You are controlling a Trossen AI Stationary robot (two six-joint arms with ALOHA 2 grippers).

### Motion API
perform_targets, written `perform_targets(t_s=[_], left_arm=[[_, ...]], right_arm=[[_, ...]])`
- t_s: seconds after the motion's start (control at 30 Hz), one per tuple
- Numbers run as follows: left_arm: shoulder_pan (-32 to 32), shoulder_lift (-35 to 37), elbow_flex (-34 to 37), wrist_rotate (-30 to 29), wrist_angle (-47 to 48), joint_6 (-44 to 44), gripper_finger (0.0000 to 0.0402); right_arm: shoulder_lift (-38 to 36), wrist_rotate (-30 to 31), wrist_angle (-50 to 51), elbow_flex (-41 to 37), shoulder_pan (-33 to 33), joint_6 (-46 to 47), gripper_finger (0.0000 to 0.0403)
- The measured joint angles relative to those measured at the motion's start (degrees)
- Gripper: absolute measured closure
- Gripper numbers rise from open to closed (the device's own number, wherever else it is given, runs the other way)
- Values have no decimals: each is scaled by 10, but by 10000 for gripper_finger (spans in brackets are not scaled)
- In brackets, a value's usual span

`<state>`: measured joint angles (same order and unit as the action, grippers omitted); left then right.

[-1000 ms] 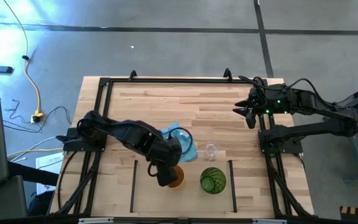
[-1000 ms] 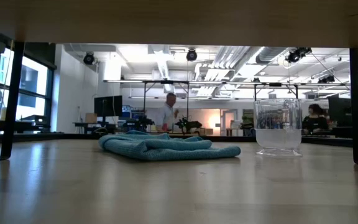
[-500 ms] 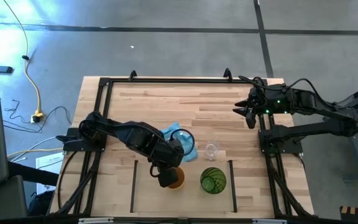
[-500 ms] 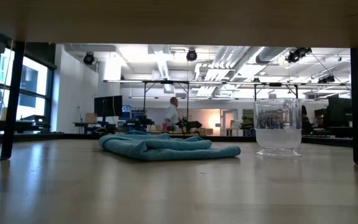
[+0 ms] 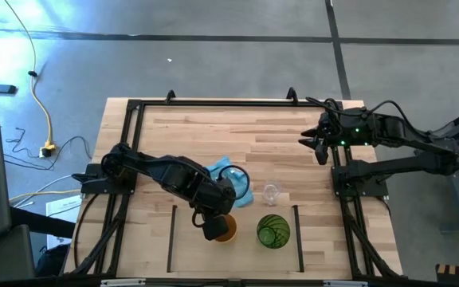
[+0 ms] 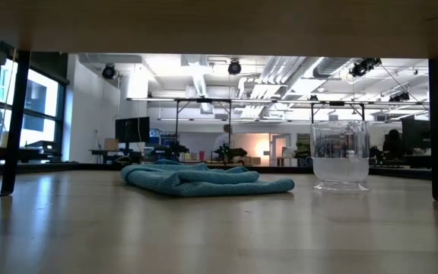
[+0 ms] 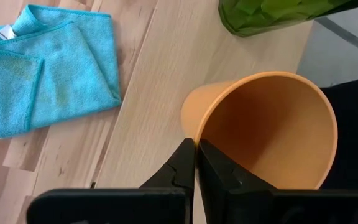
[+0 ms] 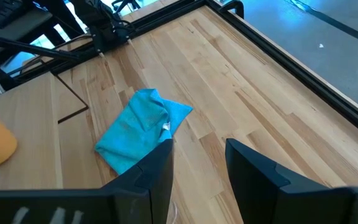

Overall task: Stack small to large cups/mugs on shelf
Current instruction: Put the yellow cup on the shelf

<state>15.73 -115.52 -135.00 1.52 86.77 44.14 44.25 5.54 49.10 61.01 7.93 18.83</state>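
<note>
Orange cup [image 7: 266, 134]: tilted, its open mouth facing the left wrist camera; its rim is pinched between the fingers of the left tool; in the high view it shows at [image 5: 226, 229], inside the shelf area, just beside the green tumbler.
Left tool [image 5: 213, 228]: clenched on the orange cup's rim, fingers [image 7: 219, 171] pressed together with the cup wall between them; it sits over the front part of the counter, within the shelf outline.
Green tumbler [image 5: 273, 230]: upright on the shelf area, on the right arm's side of the orange cup, apart from it; its base shows in the left wrist view [image 7: 272, 12].
Clear glass [image 5: 271, 192]: upright on the counter, behind the tumbler and just outside the shelf edge; in the low view [image 6: 341, 155] it stands alone, right of the cloth.
Shelf [image 5: 293, 247]: raised wooden board on black legs at the counter's front edge.
Blue cloth [image 5: 231, 178]: crumpled, lying near the glass, partly under the left arm.
Right tool [image 5: 319, 147]: released, fingers part open, held at the far right corner of the counter, well apart from all cups.
Counter [image 5: 213, 127]: light wood with a black frame.
</note>
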Motion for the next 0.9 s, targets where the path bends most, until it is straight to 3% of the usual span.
perform_targets(t_s=[0.9], left_arm=[[0, -6, 0, -7, 2, -19, 402]], right_arm=[[0, 0, 0, 0, 0, 0, 265]])
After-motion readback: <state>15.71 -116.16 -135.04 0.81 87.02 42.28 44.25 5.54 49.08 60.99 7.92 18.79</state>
